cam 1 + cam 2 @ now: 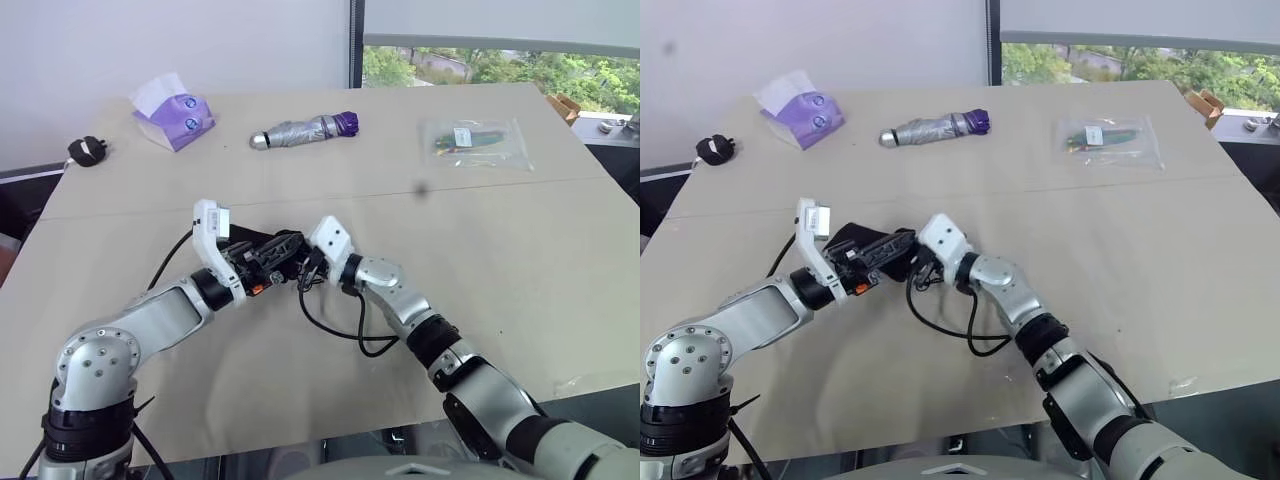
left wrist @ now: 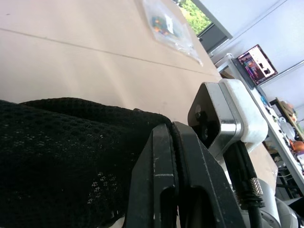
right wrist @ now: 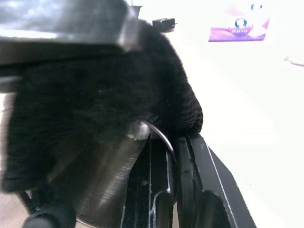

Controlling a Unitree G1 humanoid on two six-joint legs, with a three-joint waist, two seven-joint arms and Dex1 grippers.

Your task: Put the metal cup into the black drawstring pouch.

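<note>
Both grippers meet over the middle of the table. My left gripper (image 2: 175,142) is shut on an edge of the black drawstring pouch (image 1: 262,248), a soft mesh bag hanging between the two hands. In the right wrist view the shiny metal cup (image 3: 102,190) lies close against the fingers (image 3: 204,190). My right gripper (image 3: 173,142) is shut on the cup's thin rim. Black pouch fabric (image 3: 95,95) covers the cup's far end, so most of the cup is hidden. From the head views the right gripper (image 1: 306,270) points left into the pouch.
At the far side of the table lie a purple tissue pack (image 1: 172,115), a silver-and-purple folded umbrella (image 1: 305,130), a clear plastic packet (image 1: 475,143) and a black plug adapter (image 1: 85,150) near the left edge. A black cable (image 1: 335,330) loops under my right wrist.
</note>
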